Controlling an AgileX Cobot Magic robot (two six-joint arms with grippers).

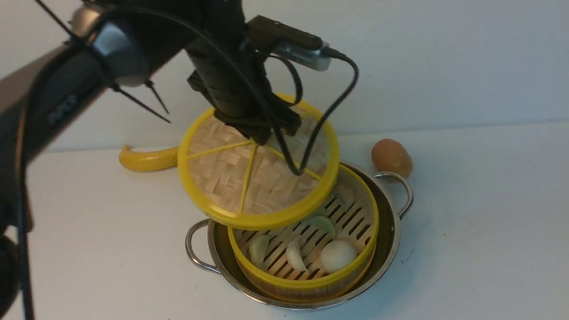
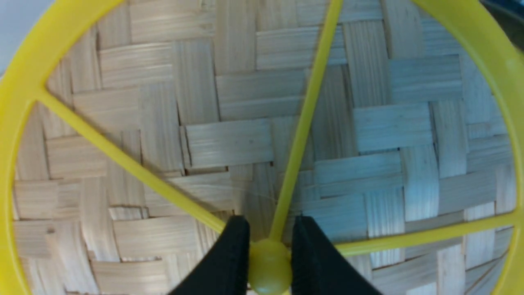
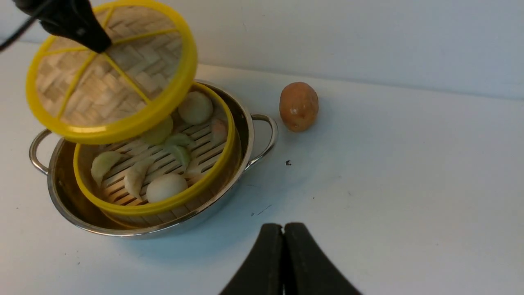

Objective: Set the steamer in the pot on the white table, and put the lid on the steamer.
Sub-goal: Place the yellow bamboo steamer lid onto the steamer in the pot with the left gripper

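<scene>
You have two tools in view: one left tool [image 2: 270, 223] and one right tool [image 3: 282, 229]. At the left tool there is one lid [image 1: 258, 178]. Below that tool you can count one steamer [image 1: 306, 284] and one pot [image 1: 391, 222] with two handles [image 1: 402, 186]. The steamer shows three buns [image 3: 166, 186] and at least three dumplings [image 3: 135, 179]; the lid hides the rest. One worktop [image 1: 466, 244] carries one banana [image 1: 146, 159] beyond the left tool and one potato [image 1: 391, 158] ahead of the right tool.

The steamer [image 1: 306, 280] sits inside the pot [image 1: 393, 231] on the table [image 1: 489, 222]. The lid [image 1: 231, 178] hangs tilted above the steamer's rear left. Behind the pot lie a banana [image 1: 146, 159] to the left and a potato [image 1: 391, 158] to the right, near the handle.
</scene>
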